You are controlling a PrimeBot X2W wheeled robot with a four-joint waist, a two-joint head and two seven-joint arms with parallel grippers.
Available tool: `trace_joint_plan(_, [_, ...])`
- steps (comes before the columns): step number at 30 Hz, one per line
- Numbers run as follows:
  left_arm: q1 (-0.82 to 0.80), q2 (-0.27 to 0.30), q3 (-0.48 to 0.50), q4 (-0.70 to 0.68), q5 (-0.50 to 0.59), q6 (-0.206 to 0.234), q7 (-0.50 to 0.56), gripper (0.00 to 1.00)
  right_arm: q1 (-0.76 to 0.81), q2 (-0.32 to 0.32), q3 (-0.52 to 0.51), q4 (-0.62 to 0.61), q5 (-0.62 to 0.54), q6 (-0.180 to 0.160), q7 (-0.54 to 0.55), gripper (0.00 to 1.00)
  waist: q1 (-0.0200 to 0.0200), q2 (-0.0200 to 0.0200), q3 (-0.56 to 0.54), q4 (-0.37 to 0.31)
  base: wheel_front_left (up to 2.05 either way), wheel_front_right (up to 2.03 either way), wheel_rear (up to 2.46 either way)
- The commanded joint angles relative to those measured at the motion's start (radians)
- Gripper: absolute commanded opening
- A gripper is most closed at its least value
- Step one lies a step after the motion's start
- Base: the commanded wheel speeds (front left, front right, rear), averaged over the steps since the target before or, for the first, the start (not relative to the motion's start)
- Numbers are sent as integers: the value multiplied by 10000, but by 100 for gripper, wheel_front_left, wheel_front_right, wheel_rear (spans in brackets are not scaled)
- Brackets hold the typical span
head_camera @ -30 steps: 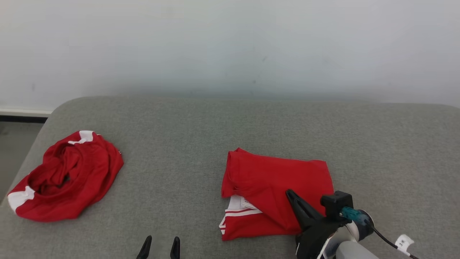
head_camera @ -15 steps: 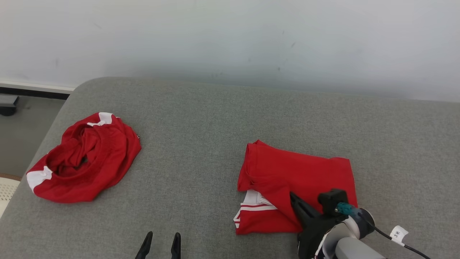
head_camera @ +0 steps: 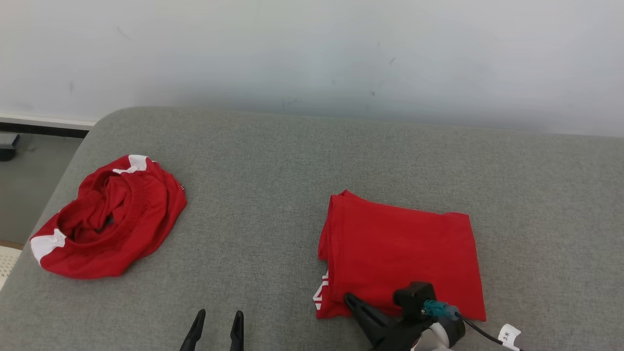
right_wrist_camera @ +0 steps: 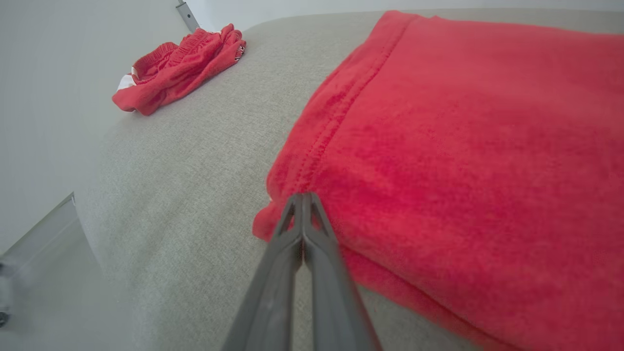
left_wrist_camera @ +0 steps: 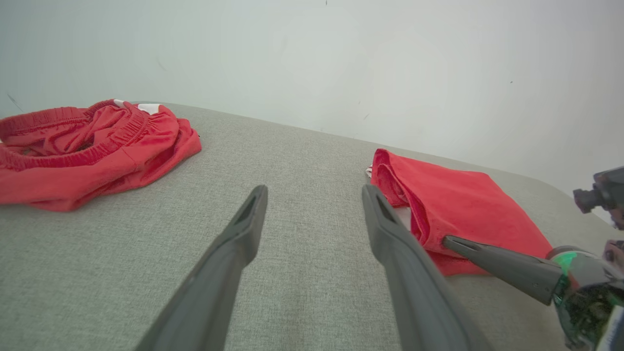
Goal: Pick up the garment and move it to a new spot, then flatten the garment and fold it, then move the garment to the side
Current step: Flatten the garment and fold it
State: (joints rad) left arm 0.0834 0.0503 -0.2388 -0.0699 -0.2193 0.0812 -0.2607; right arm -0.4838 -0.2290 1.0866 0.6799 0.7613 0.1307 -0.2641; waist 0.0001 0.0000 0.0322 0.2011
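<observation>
A folded red garment [head_camera: 404, 248] lies right of centre on the grey cushioned surface [head_camera: 273, 170], with a sliver of white stripe at its near-left corner. My right gripper [head_camera: 348, 297] is shut, its tips pinched on the top layer's hem at that corner; the right wrist view shows the closed tips [right_wrist_camera: 302, 196] against the garment's red edge [right_wrist_camera: 463, 122]. My left gripper [head_camera: 219, 313] stands open low over bare cushion, holding nothing. In the left wrist view its fingers [left_wrist_camera: 314, 190] frame bare cushion, with the garment's left fold [left_wrist_camera: 463, 209] and the right gripper's tip [left_wrist_camera: 446, 239] to their right.
A second red garment [head_camera: 107, 219], crumpled with white patches, lies at the surface's left end. The surface's rounded left edge drops to the floor [head_camera: 29, 185]. A pale wall [head_camera: 312, 58] stands close behind the far edge.
My right gripper has drawn back toward the near-left corner, pulling the red top layer over the white striped part. The camera has shifted slightly. The left gripper holds its place.
</observation>
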Motion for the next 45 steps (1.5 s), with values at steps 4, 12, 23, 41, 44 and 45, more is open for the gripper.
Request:
trace_joint_plan(4, [58, 5, 34, 50, -112, 67, -51, 100, -332, -201, 638, -577, 700, 0, -11, 0, -1, 0, -73, -54, 0, 0, 0])
trace_joint_plan(12, [200, 5, 178, 1, -111, 148, -51, 100, -416, -406, -927, -896, -166, 0, -9, 0, -1, 0, -292, -391, 0, 0, 0])
trace_joint_plan(23, [100, 3, 746, -107, -178, 16, -51, 100, 513, -629, -4325, -1375, -2380, 0, -9, 100, -1, 0, -515, -1503, 0, 0, 0])
trace_joint_plan(41, [420, 3, 1658, -160, 138, -203, -51, 100, 2625, -614, -6961, -4628, -4588, 0, -11, 100, -1, 0, -820, -2930, 0, 0, 0])
trace_joint_plan(44, [453, 3, 1743, -149, 216, -225, -51, 100, 3097, -600, -7121, -5147, -4820, 0, -9, 100, -1, 0, -912, -2915, 0, 0, 0])
trace_joint_plan(45, [453, 3, 1771, -157, 237, -219, -51, 100, 3259, -572, -7164, -5281, -4883, 0, -9, 100, -1, 0, -944, -2902, 0, 0, 0])
